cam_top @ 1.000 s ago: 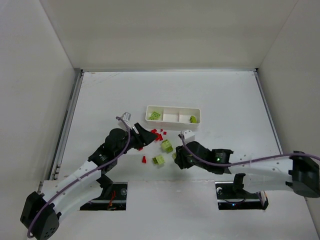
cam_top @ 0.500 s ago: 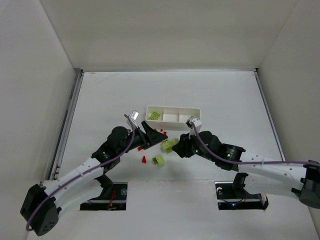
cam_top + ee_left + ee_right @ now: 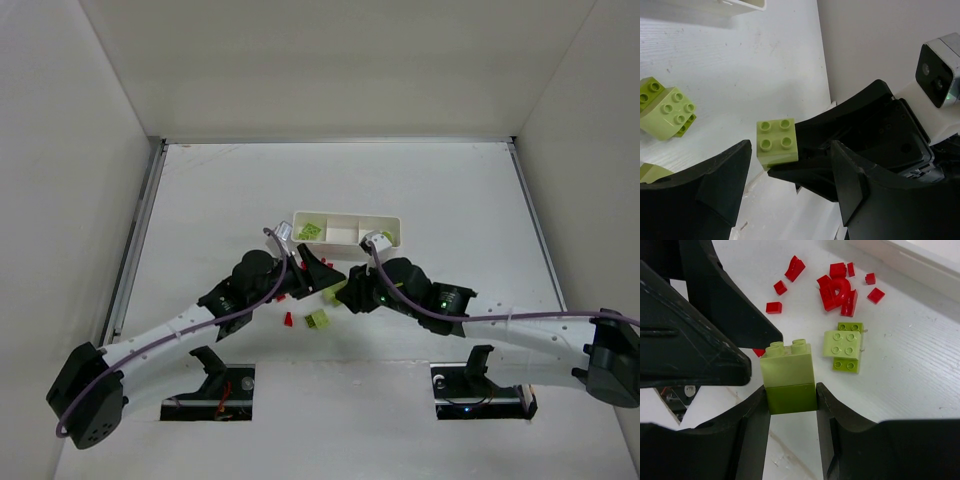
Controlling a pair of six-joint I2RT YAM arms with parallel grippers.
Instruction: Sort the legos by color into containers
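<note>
A: Pinching anything, the right gripper (image 3: 790, 402)?
B: A lime brick (image 3: 789, 375), clamped on both sides, near the red bits (image 3: 837, 287) on the desk (image 3: 920, 370).
A: And the left gripper (image 3: 790, 152)?
B: Spread wide, nothing in it, facing that brick. A lime piece (image 3: 310, 230) lies in the tray's (image 3: 345, 232) left compartment.
</note>
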